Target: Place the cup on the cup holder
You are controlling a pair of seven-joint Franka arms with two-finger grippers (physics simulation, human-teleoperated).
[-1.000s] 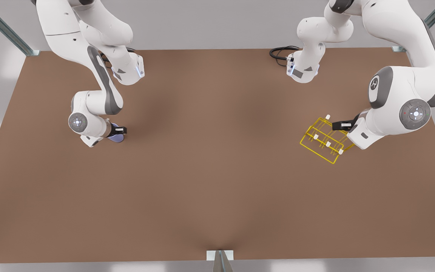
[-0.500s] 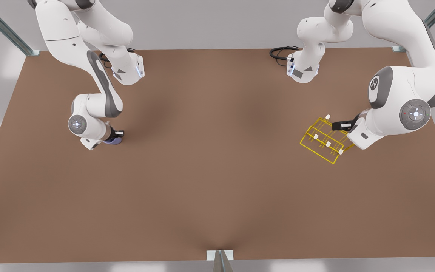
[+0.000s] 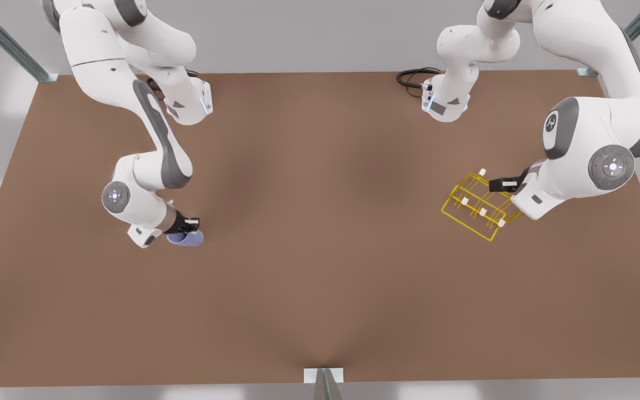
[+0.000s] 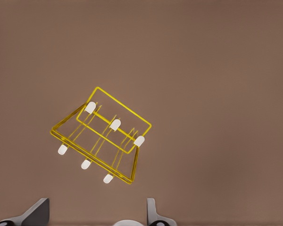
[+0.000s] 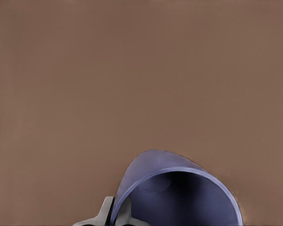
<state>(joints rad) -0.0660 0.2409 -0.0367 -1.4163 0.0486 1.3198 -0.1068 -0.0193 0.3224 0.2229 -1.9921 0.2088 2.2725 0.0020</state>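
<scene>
The right gripper (image 3: 191, 224) pinches the wall of the cup (image 3: 185, 238), one finger inside the rim and one outside, at the front view's left over the brown table (image 3: 320, 289). The left gripper (image 3: 496, 184) hangs above the cup holder (image 3: 478, 206) at the front view's right, its fingers (image 4: 153, 214) spread open. Bare tabletop lies between cup and holder, well apart. A black cable (image 3: 411, 78) coils near the far edge.

Bare worktop (image 3: 320, 233) lies between cup (image 3: 185, 238) and holder (image 3: 478, 206); the left gripper (image 3: 496, 184) seems to crowd the holder's 2 o'clock side.
</scene>
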